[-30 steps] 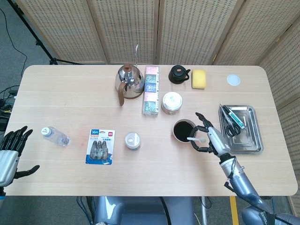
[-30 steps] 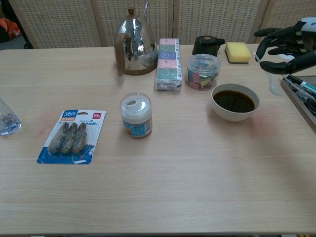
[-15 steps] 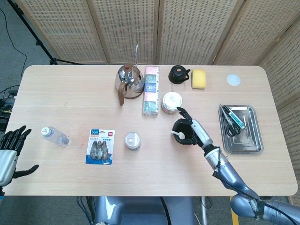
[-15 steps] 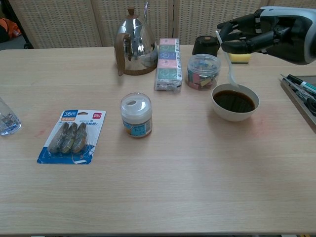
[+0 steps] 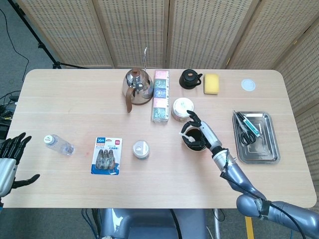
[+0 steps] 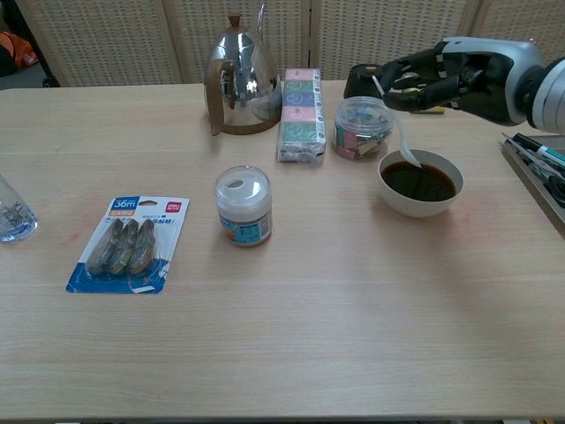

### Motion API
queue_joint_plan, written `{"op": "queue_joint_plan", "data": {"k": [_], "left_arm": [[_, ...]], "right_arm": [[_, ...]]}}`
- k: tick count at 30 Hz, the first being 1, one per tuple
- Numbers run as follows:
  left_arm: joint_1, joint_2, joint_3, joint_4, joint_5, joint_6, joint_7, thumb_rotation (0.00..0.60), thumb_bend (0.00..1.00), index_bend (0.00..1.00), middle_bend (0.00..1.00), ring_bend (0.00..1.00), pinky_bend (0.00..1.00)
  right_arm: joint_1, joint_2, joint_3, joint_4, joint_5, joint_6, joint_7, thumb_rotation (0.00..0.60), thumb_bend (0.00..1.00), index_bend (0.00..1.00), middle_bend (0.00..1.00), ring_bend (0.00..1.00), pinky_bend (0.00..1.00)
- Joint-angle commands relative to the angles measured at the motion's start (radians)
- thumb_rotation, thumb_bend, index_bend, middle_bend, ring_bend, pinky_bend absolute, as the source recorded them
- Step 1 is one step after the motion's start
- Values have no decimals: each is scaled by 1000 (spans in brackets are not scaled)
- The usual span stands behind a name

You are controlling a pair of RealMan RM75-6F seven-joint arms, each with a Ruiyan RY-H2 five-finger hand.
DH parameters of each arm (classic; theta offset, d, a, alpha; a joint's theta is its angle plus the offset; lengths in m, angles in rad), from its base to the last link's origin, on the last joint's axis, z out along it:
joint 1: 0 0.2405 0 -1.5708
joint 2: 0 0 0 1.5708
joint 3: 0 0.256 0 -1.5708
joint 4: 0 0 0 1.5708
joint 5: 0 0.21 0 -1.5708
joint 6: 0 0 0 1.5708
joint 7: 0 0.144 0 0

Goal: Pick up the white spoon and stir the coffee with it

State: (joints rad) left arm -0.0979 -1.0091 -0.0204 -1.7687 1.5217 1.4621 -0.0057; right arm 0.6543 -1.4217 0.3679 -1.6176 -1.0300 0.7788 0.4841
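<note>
Pale wooden counter [image 6: 291,336] fills the frame, screens behind. Nearest, lower left in the chest view, lies a blue card of tape rolls [image 6: 129,244], then a small white jar [image 6: 243,206]. At centre right sits the bowl [image 6: 419,183] of dark coffee; the white spoon [image 6: 399,134] dips its tip there, pinched by its thin upper handle in the right hand [image 6: 441,75]. It looks light, stiff plastic, probably slippery. Behind stands a clear jar of clips [image 6: 363,127]. The left hand [image 5: 11,162], lower left in the head view, hangs spread and empty.
</note>
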Motion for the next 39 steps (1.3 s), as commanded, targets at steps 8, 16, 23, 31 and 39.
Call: {"op": "queue_joint_plan", "data": {"k": [8, 16, 23, 31, 39], "left_arm": [[-3, 2, -8, 1, -21, -7, -5, 600, 0, 0, 0, 0, 0], [-3, 2, -10, -1, -25, -7, -4, 600, 0, 0, 0, 0, 0], [0, 4, -12, 0, -29, -3, -11, 600, 0, 0, 0, 0, 0], [-1, 2, -15, 6, -38, -7, -11, 600, 0, 0, 0, 0, 0], [-7, -2, -17, 2, -43, -16, -1, 600, 0, 0, 0, 0, 0]], "right_arm": [[23, -68, -25, 139, -2, -58, 28, 600, 543, 591, 0, 0, 0], [22, -80, -32, 187, -28, -80, 57, 600, 544, 592, 0, 0, 0], [33, -103, -34, 253, -32, -98, 63, 600, 551, 595, 0, 0, 0], [29, -135, -33, 321, -41, -104, 97, 600, 555, 595, 0, 0, 0], [39, -183, -24, 396, -60, -94, 114, 600, 556, 595, 0, 0, 0]]}}
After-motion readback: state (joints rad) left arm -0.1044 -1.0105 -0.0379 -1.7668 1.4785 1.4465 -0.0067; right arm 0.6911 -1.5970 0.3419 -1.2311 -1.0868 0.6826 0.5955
